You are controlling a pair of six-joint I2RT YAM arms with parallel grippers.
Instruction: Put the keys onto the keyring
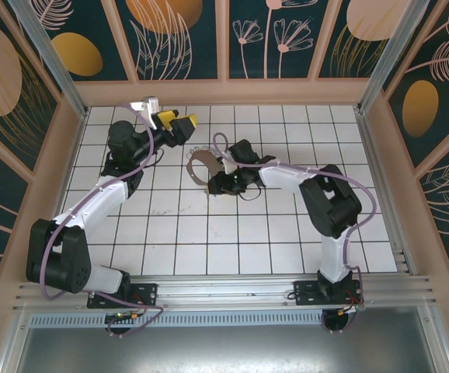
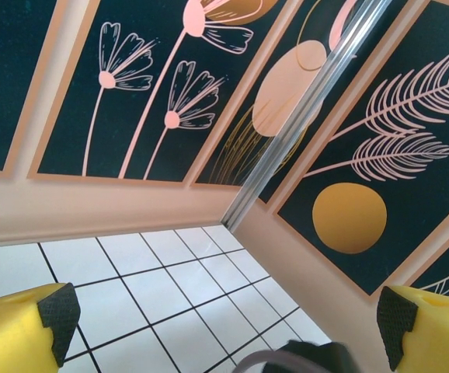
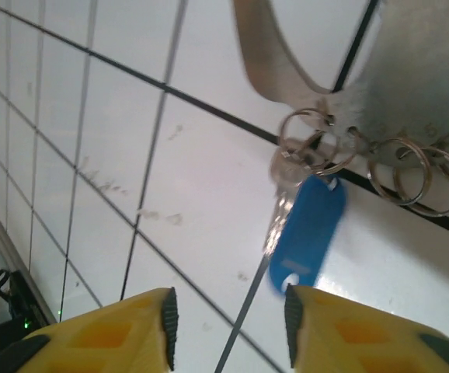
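- The left fingers (image 2: 22,326), yellow with black pads, sit in the two bottom corners of the left wrist view. They're spread wide apart with nothing between them, just white tiles and the flower-print wall behind.
- In the top view that same left arm is up in the upper left of the white tiled desk (image 1: 209,233), well apart from the action in the middle.
- The right fingers (image 3: 123,334), also yellow with black pads, are along the bottom edge of the right wrist view. They're apart too and not clamped on anything, with bare tile and a dark grout line showing in the gap.
- The small blue plastic tag (with a small silver key beside it) (image 3: 306,233) lies tilted on the tile right of centre in that view, with its lower end just above the right-hand finger.
- The top end of the blue tag meets a small silver split ring (image 3: 306,148). It's too blurry to say for sure whether it's threaded through.
- More silver rings (image 3: 411,179) are strung off to the right along a fuzzy grey edge.
- The large, thin tan-brown keyring loop (image 1: 196,167) lies flat just above the middle of the desk in the top view, with the right arm's wrist reaching over its right side.
- In the right wrist view, a stretch of the keyring's tan band curves across the top centre, just above the rings.
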